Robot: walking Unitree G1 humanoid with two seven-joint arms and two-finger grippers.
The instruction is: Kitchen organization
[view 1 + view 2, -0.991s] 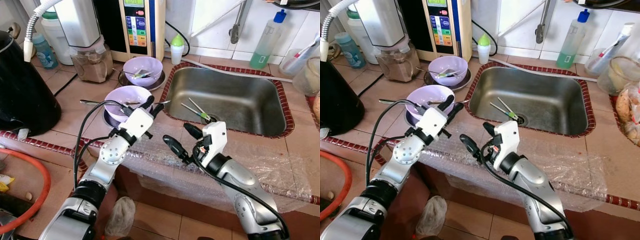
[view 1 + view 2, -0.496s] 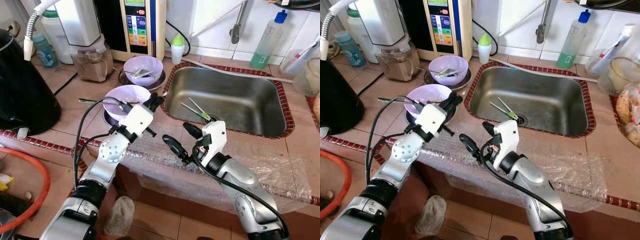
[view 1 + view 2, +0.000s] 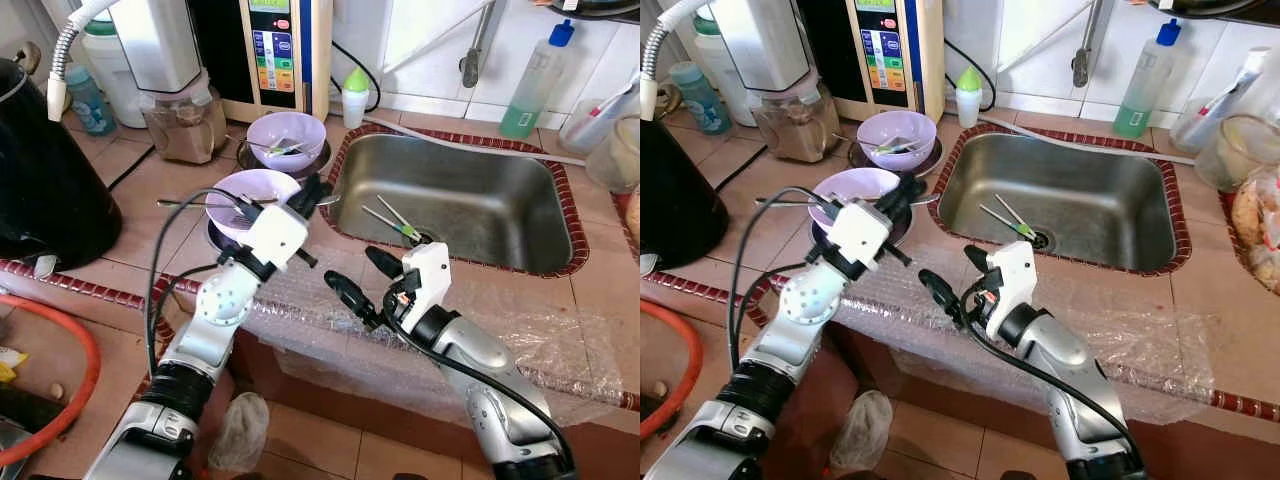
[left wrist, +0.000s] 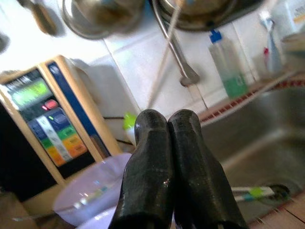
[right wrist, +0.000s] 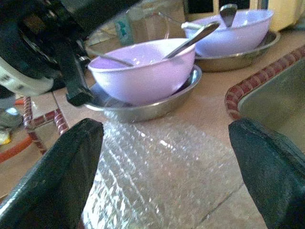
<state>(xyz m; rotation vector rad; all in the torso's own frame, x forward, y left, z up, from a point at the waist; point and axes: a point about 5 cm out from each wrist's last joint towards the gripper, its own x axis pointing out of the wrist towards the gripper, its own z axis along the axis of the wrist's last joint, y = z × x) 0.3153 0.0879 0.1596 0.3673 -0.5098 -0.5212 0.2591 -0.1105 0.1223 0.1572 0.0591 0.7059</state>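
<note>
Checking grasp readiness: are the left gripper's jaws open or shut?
Shut. The left gripper has both black jaws pressed together, holding nothing.

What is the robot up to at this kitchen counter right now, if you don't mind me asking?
The left gripper, fingers shut and empty, rises by the near purple bowl, which sits in a metal dish beside the sink. The right gripper hangs open over the bubble wrap at the counter's front edge, holding nothing. A second purple bowl stands farther back, and two green-tipped utensils lie in the sink.
</note>
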